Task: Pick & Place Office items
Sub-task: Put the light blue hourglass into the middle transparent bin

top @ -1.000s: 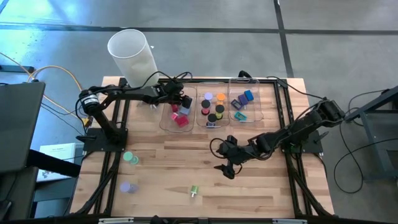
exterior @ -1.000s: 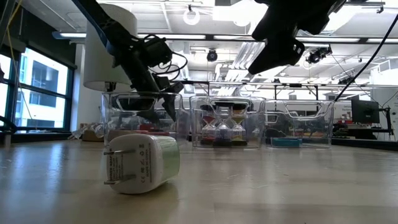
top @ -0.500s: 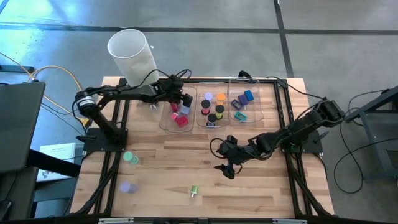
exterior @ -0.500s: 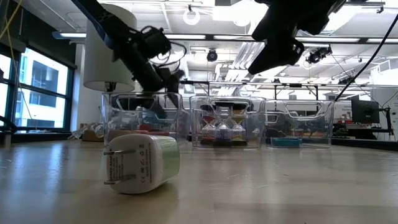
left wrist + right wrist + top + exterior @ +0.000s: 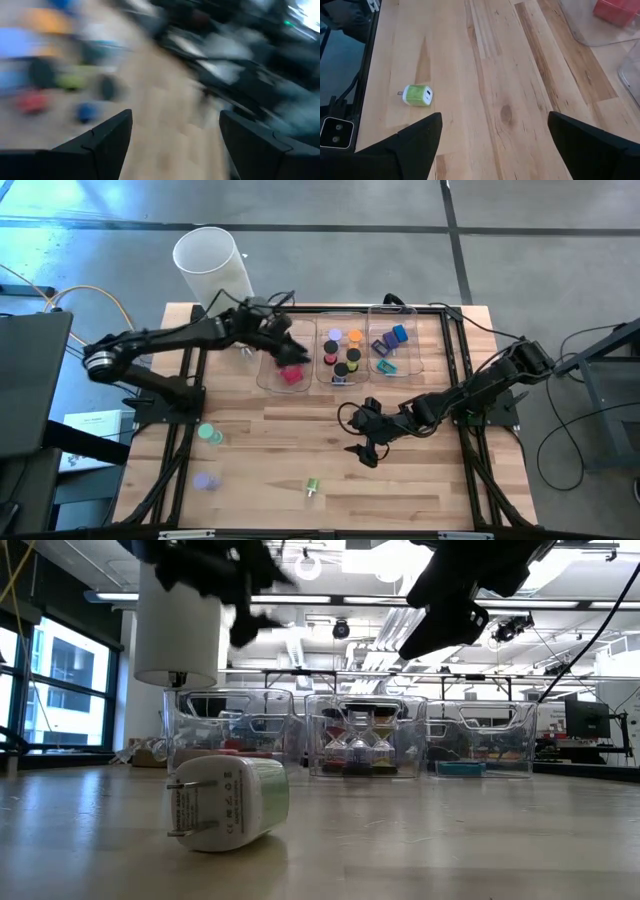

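The left gripper (image 5: 287, 352) is held open and empty above the left tray (image 5: 268, 378), where red blocks (image 5: 292, 374) lie, likely just clear of a drop-off. The right gripper (image 5: 366, 450) is kept open and empty over bare table, aimed toward the green charger (image 5: 417, 95). Loose caps, teal (image 5: 211, 435) and lavender (image 5: 205, 480), are left near the table's left edge, unsorted.

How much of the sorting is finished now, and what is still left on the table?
Done: most pieces lie in the three trays. In hand: nothing visible; the left gripper is open above the left tray, and the right gripper waits open mid-table. Left: the green plug, teal cap and lavender cap.
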You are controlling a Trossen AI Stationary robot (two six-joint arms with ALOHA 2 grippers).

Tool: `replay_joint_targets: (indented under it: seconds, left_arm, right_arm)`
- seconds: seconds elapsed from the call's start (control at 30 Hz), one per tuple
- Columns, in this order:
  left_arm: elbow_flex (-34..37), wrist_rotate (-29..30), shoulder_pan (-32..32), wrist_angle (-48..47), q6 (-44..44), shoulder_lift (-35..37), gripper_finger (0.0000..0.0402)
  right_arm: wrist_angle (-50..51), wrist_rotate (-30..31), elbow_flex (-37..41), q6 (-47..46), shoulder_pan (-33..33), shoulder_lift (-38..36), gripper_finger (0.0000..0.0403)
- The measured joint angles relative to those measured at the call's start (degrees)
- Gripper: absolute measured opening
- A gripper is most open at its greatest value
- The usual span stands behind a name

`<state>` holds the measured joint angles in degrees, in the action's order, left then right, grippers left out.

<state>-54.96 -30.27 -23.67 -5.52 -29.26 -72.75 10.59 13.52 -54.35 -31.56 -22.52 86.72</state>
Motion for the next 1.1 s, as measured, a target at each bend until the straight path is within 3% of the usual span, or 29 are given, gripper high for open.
replay_joint_targets:
  seconds: [0.17, 0.27, 0.33, 0.5, 0.77, 0.87, 1.1]
  left_arm:
    - [0.0, -18.9, 6.1, 0.0, 9.8, 5.9, 0.0292]
    - [0.0, -20.7, 11.5, 0.0, 12.4, 8.5, 0.0292]
    - [0.0, -15.9, 15.5, 0.0, 12.5, 9.5, 0.0292]
    - [0.0, 5.5, 26.4, -0.3, 12.1, 9.9, 0.0292]
    - [0.1, 31.3, 41.2, -3.4, 12.0, 9.6, 0.0292]
    - [0.1, 34.8, 44.8, -4.7, 12.0, 9.6, 0.0292]
    - [0.1, 35.1, 50.0, -9.9, 11.5, 9.6, 0.0292]
  right_arm:
    - [0.0, 0.0, 0.0, 1.2, 0.0, 0.0, 0.0352]
    - [0.0, 0.0, 0.0, 1.5, 0.0, 0.0, 0.0352]
    - [0.0, 0.0, 0.0, 1.5, 0.0, 0.0, 0.0352]
    - [0.0, 0.0, 0.0, 1.4, -0.1, 0.0, 0.0352]
    - [-0.1, 1.7, 0.0, 1.4, -2.0, 0.0, 0.0352]
    - [-0.1, 2.6, 0.0, 1.4, -2.4, 0.0, 0.0352]
    - [-0.1, 3.5, 0.0, 1.2, -2.4, 0.0, 0.0352]
